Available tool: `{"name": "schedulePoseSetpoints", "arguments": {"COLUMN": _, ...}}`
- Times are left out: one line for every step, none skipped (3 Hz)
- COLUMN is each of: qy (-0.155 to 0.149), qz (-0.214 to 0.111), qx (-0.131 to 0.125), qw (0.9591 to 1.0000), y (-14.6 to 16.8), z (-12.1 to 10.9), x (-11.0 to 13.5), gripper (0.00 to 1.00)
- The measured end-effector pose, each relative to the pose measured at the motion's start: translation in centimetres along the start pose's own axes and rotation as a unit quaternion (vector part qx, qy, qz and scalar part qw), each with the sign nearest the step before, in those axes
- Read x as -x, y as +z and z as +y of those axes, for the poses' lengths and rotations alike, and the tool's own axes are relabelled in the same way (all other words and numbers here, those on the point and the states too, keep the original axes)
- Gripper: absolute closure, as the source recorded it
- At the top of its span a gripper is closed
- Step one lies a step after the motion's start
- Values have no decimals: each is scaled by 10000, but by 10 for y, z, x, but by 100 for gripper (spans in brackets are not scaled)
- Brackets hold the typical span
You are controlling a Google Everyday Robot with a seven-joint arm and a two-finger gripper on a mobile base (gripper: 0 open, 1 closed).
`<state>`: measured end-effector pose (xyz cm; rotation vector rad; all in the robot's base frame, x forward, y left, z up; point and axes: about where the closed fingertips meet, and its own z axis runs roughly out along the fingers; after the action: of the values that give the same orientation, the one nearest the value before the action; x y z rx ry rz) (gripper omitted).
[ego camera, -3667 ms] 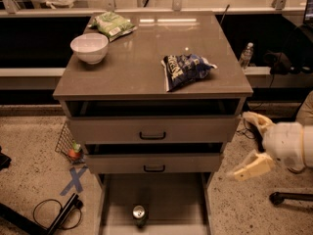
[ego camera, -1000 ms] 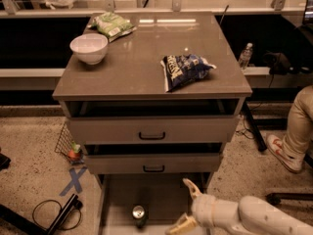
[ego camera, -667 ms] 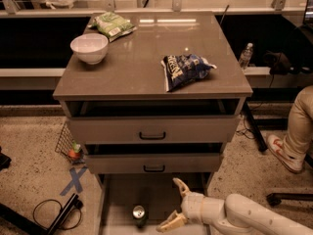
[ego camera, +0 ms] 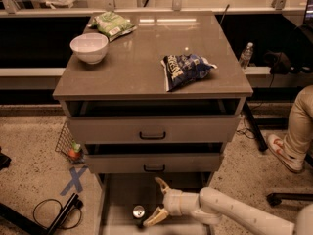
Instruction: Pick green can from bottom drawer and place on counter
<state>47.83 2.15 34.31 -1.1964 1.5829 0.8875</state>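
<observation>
The green can [ego camera: 139,212] stands upright on the pale floor of the pulled-out bottom drawer [ego camera: 117,199], its silver top facing up. My gripper [ego camera: 157,202] is inside the drawer just right of the can, open, with one finger [ego camera: 161,184] raised behind and the other finger [ego camera: 155,217] low beside the can. The can is not between the fingers. The counter [ego camera: 142,58] spreads above as the cabinet's glossy top.
On the counter are a white bowl [ego camera: 89,47], a green snack bag [ego camera: 112,24] and a dark blue chip bag [ego camera: 185,69]. Two upper drawers stand slightly open. A person's leg and shoe [ego camera: 293,136] are at right; a water bottle [ego camera: 246,56] stands behind.
My arm came from the cabinet's right side down into the bottom drawer and has moved left, bringing the open gripper close to the can.
</observation>
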Motion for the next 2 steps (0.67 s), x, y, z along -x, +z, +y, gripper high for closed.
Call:
{"name": "schedulePoseSetpoints", "arguments": {"qy": -191, "qz": -47, "qx": 252, "qw": 9995, "y": 45, "z": -20, "x": -33, "gripper": 0}}
{"name": "schedulePoseSetpoints", "arguments": {"qy": -197, "qz": -57, "qx": 283, "qw": 9994, "y": 48, "z": -17, "x": -36, "gripper": 0}}
